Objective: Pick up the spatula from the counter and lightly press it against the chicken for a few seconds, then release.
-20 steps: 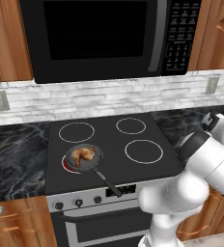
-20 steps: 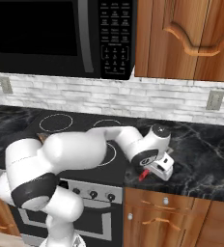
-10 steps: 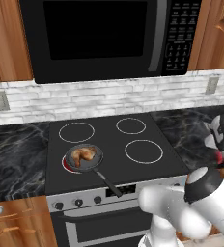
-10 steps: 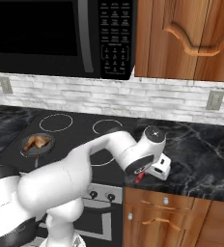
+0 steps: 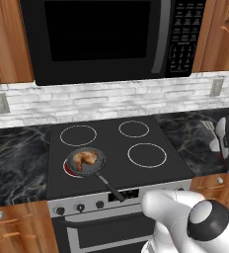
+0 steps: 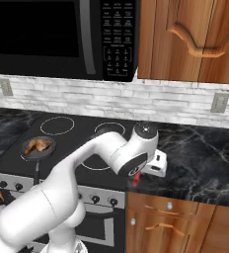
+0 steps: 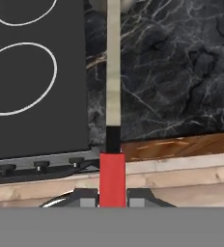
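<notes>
Spatula [image 7: 113, 96] status: held. The gripper [image 7: 112, 197] is clamped on its red handle, one fingertip [image 7: 87, 198] at each side. The pale blade runs straight out from the hand over the dark counter [image 7: 181, 72], just beside the right edge of the stove [image 7: 36, 125]. In the hand view we cannot tell whether the blade tip is clear of the counter; it appears not yet lifted.

The chicken [image 5: 85, 158] lies in the pan [image 5: 104, 160] on the front left burner, well apart from the spatula. We judge the grip done and the lift off the counter to be the step in hand.

Faults to guard against:

1. Blade pivots in the grip. Cause: the hold is on the handle alone, so the blade forms a long lever. Any press at the tip turns the spatula between the fingers.
2. Pan shifts or tips. Cause: too hard a press, or one landing off centre near the rim. The task calls for light contact only.
3. Pan handle is struck. Cause: it projects toward the front edge of the stove, in the likely path of a low sweep from the right. We advise approaching from above.
4. Blade drags on the counter or stove. Cause: travel begun before height is gained.
5. Press misses the chicken. Cause: the blade lands on bare pan beside it.
</notes>
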Available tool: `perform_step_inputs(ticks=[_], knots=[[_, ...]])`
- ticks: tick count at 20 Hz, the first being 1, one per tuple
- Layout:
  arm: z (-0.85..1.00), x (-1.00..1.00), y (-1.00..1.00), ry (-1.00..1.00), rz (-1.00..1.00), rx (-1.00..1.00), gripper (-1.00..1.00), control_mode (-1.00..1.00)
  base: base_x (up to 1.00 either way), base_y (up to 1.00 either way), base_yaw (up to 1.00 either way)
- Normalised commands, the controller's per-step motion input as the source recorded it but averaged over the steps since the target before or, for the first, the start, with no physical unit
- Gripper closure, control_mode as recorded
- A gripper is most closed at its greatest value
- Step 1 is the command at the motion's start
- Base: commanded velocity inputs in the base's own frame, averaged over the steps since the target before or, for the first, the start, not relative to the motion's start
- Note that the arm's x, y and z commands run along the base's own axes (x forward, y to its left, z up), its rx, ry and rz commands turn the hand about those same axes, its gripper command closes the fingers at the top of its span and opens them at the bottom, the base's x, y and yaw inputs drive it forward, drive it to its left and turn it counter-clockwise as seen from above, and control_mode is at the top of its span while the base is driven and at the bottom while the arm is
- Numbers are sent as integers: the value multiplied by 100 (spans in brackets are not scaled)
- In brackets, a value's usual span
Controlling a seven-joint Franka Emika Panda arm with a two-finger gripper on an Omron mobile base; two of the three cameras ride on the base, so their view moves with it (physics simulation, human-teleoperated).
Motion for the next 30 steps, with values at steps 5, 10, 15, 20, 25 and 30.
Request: perform_step_inputs(ticks=[5,10,15,20,25,30], knots=[[15,-17,33,0,18,-10,100,-100,0,0,0],[10,-27,25,-3,23,-5,100,-100,0,0,0],[43,-15,14,-1,32,-5,100,-100,0,0,0],[24,0,26,2,24,-2,100,-100,0,0,0],[1,-6,22,0,14,0,100,-100,0,0,0],[0,-3,25,-1,10,0,100,-100,0,0,0]])
